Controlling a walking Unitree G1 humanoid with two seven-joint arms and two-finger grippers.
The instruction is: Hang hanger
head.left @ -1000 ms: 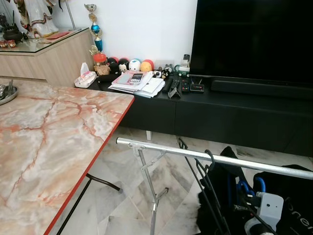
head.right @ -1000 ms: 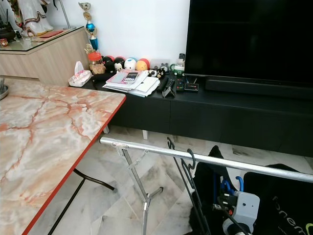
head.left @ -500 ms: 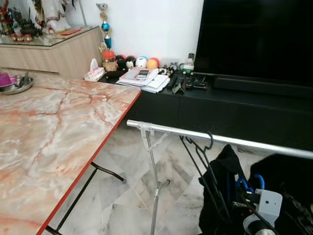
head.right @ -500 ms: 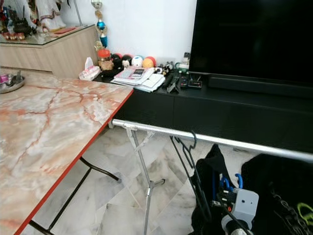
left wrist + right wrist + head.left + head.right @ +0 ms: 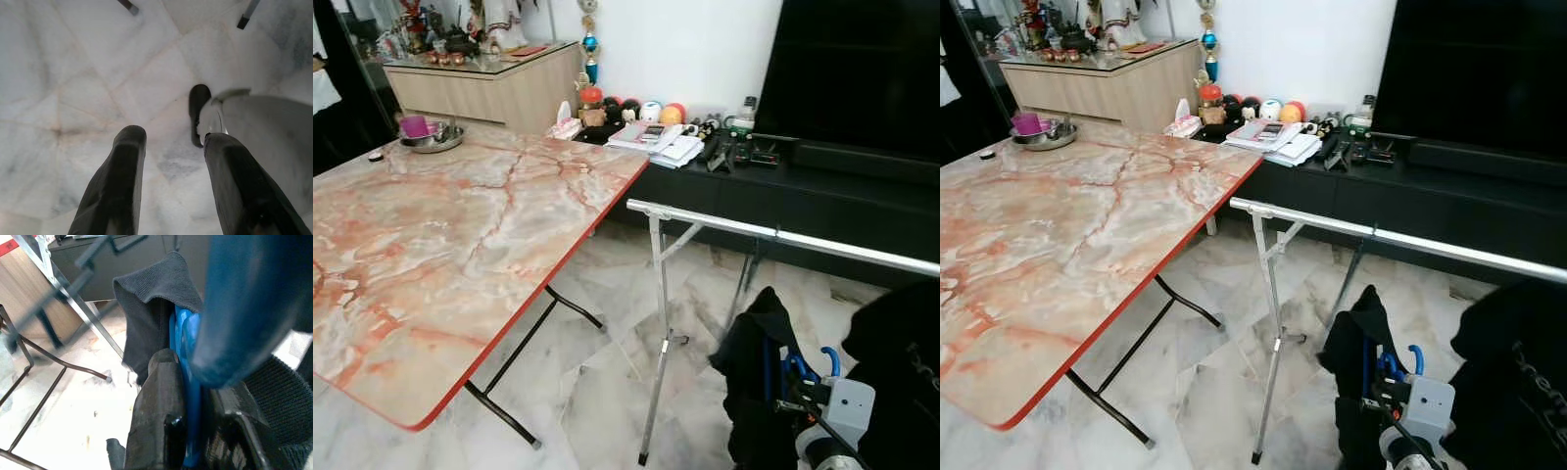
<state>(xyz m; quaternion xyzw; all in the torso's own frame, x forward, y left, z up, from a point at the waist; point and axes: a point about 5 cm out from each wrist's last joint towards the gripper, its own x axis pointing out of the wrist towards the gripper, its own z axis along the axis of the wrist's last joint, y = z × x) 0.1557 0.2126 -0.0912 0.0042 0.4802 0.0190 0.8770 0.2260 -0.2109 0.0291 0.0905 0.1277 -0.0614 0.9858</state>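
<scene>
A metal bowl (image 5: 433, 140) with a purple cup (image 5: 415, 124) in it is seen at the far left corner of the marble-patterned table (image 5: 440, 245), which has a red edge and black folding legs. Behind it, a wooden sideboard (image 5: 499, 88) carries figurines, too small to be made out. Further right, a low black TV cabinet (image 5: 803, 191) holds round toy figures, a stack of papers (image 5: 661, 142) and some remote controls; the dark television (image 5: 862, 73) stands above it.

In front of the cabinet, a silver clothes rail (image 5: 773, 235) runs from its folding stand off to the right edge. Below the rail, black garments (image 5: 754, 372) are bunched — white lettering is visible on the fabric at the far right, but it cannot be read.

The left gripper (image 5: 171, 147) is pointed down at the pale marble floor (image 5: 88, 73), its two fingers parted and nothing between them (a dark rounded shape lies just beyond one fingertip).

The right gripper (image 5: 195, 396) is low at the right, beneath the rail, and is clamped on the blue hanger (image 5: 188, 357) — the hanger is pressed between the black fingers, with dark knitted cloth draped against it. The hanger is held below the rail, not on it.
</scene>
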